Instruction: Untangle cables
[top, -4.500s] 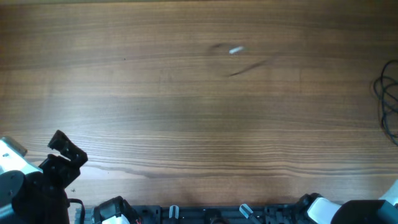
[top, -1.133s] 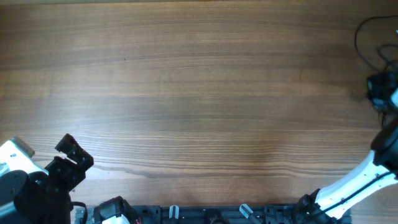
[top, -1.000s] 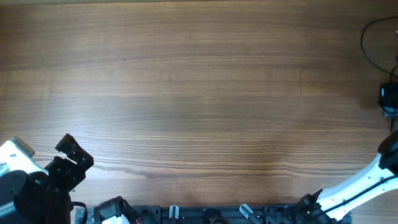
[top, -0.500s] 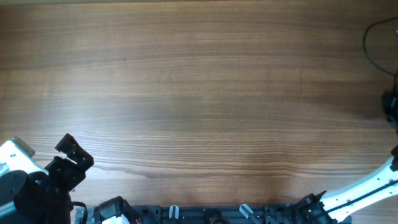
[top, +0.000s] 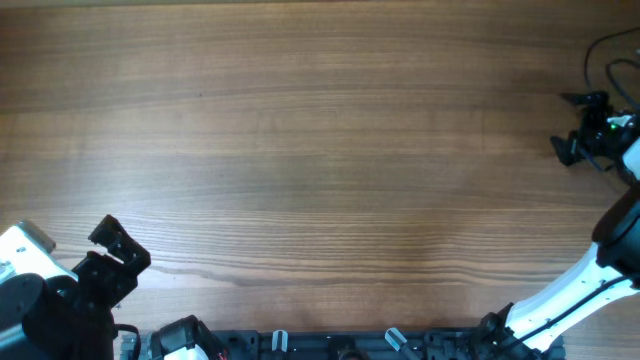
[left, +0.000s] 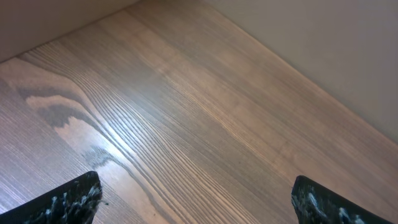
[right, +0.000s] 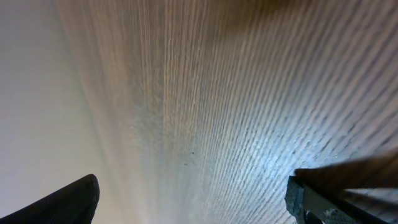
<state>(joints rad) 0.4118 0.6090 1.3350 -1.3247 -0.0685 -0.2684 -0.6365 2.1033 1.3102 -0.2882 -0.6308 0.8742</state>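
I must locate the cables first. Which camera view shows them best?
The overhead view: thin black loops of the cables show at the far right edge of the table, partly cut off. Both wrist views show only wood, no cable.

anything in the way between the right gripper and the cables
Nothing visible. The right gripper, jaws open, sits just beside the thin cables at the table's right edge. The cables run partly out of frame.

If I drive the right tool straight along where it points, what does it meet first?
Probably just bare table: the right tool points left, away from the cables at the far right edge. Its camera shows only wood ahead, though its downward tilt is unclear.
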